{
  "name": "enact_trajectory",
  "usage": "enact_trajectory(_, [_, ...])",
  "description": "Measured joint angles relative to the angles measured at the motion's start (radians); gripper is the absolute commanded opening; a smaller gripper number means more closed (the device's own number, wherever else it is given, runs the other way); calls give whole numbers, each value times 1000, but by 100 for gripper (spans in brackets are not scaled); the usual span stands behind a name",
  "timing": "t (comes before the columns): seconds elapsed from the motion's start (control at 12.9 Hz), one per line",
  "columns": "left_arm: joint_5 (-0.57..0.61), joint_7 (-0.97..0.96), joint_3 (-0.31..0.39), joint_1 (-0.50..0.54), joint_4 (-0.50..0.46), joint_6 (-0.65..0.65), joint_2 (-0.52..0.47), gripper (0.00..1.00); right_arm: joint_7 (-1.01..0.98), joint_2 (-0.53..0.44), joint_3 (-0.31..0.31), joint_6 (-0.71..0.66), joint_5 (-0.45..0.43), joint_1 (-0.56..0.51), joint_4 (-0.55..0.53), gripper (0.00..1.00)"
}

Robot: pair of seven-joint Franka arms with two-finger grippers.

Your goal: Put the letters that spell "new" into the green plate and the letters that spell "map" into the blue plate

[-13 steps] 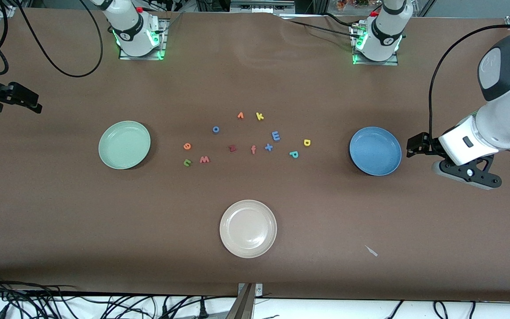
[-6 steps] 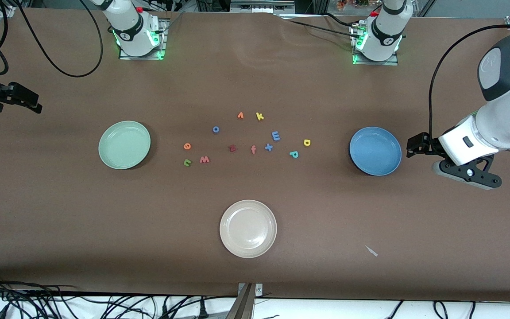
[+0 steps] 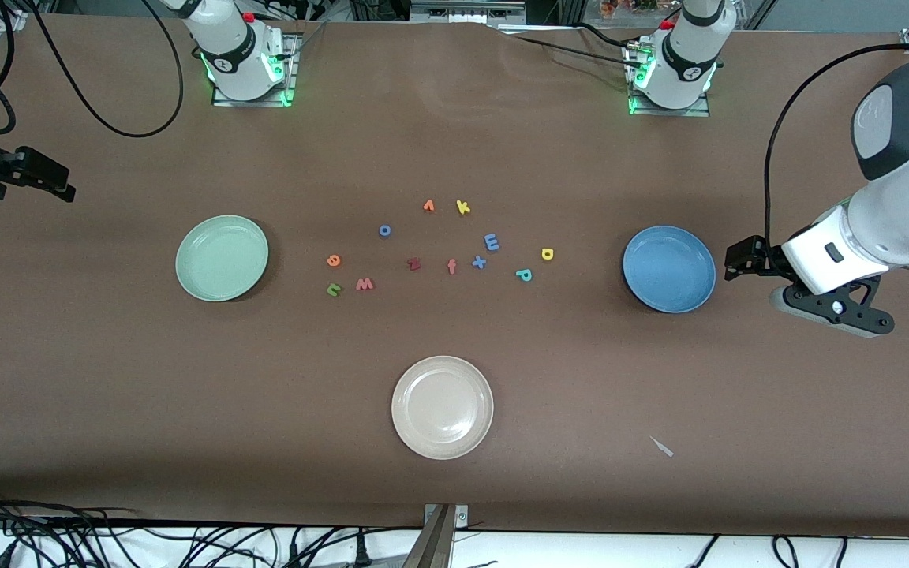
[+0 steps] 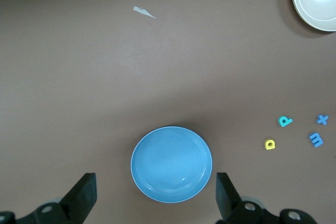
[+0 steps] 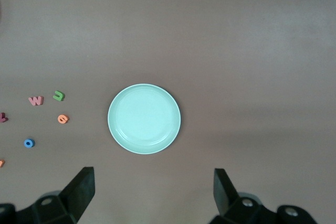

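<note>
Nothing is sorted yet: all three plates sit bare, the left pincer (image 4: 152,198) and the right pincer (image 5: 152,195) hang wide open and empty, so a first letter, say the green n (image 3: 334,289), needs picking.

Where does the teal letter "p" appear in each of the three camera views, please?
Front view: the teal "p" lies on the table between the letter cluster and the blue plate.
Left wrist view: the "p" lies beside the yellow "a".
Right wrist view: not in it.
Shared landmark: the blue plate.
</note>
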Motion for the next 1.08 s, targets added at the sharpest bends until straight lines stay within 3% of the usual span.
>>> enact_trajectory(1.08, [0, 0, 0, 0, 0, 0, 0, 100, 0, 0, -3, -18, 0, 0, 0, 100])
